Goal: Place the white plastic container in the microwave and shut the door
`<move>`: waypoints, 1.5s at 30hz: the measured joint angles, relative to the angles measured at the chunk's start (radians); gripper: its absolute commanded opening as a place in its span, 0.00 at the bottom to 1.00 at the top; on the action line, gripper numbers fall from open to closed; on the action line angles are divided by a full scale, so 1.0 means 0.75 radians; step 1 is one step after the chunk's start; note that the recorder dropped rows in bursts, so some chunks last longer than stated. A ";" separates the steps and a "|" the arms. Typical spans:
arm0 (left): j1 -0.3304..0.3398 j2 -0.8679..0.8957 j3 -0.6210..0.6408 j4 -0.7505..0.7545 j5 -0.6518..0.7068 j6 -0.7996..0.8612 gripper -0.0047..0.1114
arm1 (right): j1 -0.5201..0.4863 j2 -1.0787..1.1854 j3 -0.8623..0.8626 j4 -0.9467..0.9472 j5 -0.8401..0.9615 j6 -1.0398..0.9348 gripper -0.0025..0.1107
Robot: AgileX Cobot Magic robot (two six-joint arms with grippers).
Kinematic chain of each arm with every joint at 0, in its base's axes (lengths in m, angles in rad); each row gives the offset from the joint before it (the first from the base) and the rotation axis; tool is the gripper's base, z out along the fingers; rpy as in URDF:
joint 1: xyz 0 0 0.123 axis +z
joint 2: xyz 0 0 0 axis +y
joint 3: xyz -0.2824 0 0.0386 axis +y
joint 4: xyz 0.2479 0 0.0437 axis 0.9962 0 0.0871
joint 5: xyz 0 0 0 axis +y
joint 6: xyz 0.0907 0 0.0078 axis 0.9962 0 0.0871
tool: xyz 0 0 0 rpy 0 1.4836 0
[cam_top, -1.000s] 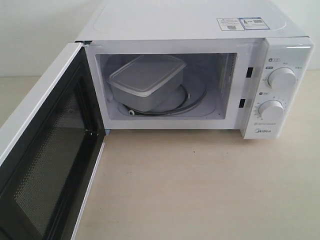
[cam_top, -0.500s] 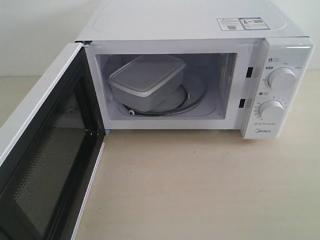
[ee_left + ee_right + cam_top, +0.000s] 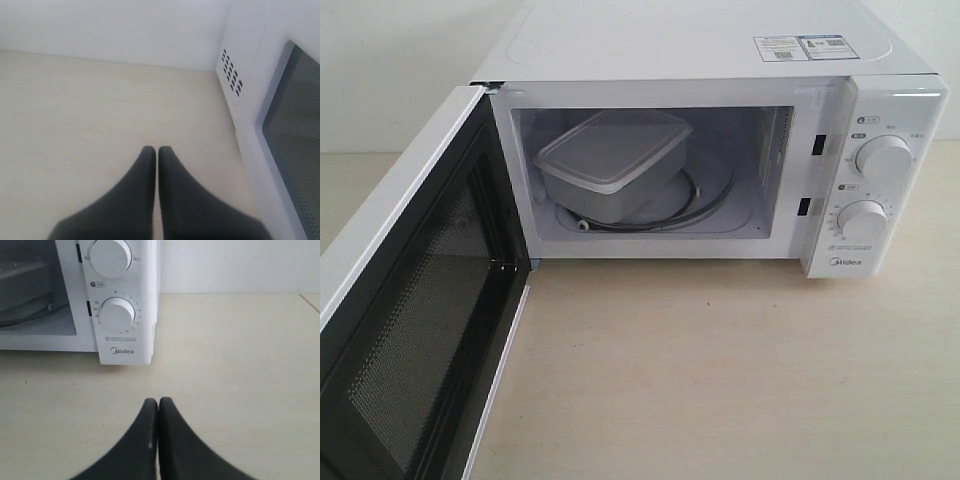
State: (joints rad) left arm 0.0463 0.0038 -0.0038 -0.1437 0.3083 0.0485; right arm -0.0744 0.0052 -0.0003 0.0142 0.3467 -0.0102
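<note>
The left claw [image 3: 157,150] has its tips pressed together on nothing, low over the table [image 3: 90,110], and the swung-open door [image 3: 295,140] stands close beside it. The right claw [image 3: 158,401] is likewise pinched together and empty, facing the microwave [image 3: 142,305] ahead. The white plastic container [image 3: 610,155] sits inside, on the turntable [image 3: 705,200], well beyond both claws.

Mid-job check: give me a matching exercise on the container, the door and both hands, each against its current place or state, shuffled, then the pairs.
1 white plastic container
2 door
3 left hand
4 right hand

a swung wide open
b shut, facing the dials
c inside the microwave
d shut, beside the door's outer face

Pairs: 1-c, 2-a, 3-d, 4-b
</note>
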 measured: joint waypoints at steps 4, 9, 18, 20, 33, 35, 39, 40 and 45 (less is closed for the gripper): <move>0.000 0.000 0.000 0.000 0.000 0.000 0.08 | -0.005 0.000 0.000 0.002 0.000 0.014 0.02; 0.000 0.000 0.000 0.000 0.000 0.000 0.08 | -0.005 0.000 0.000 0.002 0.000 0.014 0.02; 0.000 0.000 0.000 0.000 0.000 0.000 0.08 | -0.005 0.000 0.000 0.002 0.000 0.014 0.02; 0.000 0.000 0.000 0.000 0.000 0.000 0.08 | -0.005 0.000 0.000 0.002 0.000 0.014 0.02; 0.000 0.000 0.002 0.003 -0.232 0.000 0.08 | -0.005 0.000 0.000 0.002 0.003 0.014 0.02; 0.000 -0.002 0.006 0.003 -0.465 -0.008 0.08 | -0.005 0.000 0.000 0.002 0.003 0.014 0.02; 0.000 -0.004 -0.123 0.003 -0.649 -0.078 0.08 | -0.005 0.000 0.000 0.002 0.005 0.014 0.02; 0.000 -0.003 -0.200 0.010 -0.600 -0.078 0.08 | -0.005 0.000 0.000 0.002 0.005 0.014 0.02; 0.000 0.190 -0.656 0.080 -0.219 -0.043 0.08 | -0.005 0.000 0.000 0.005 0.005 0.014 0.02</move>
State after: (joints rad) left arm 0.0463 0.1461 -0.4955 -0.0840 0.1443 0.0163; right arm -0.0783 0.0052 -0.0003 0.0178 0.3505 0.0000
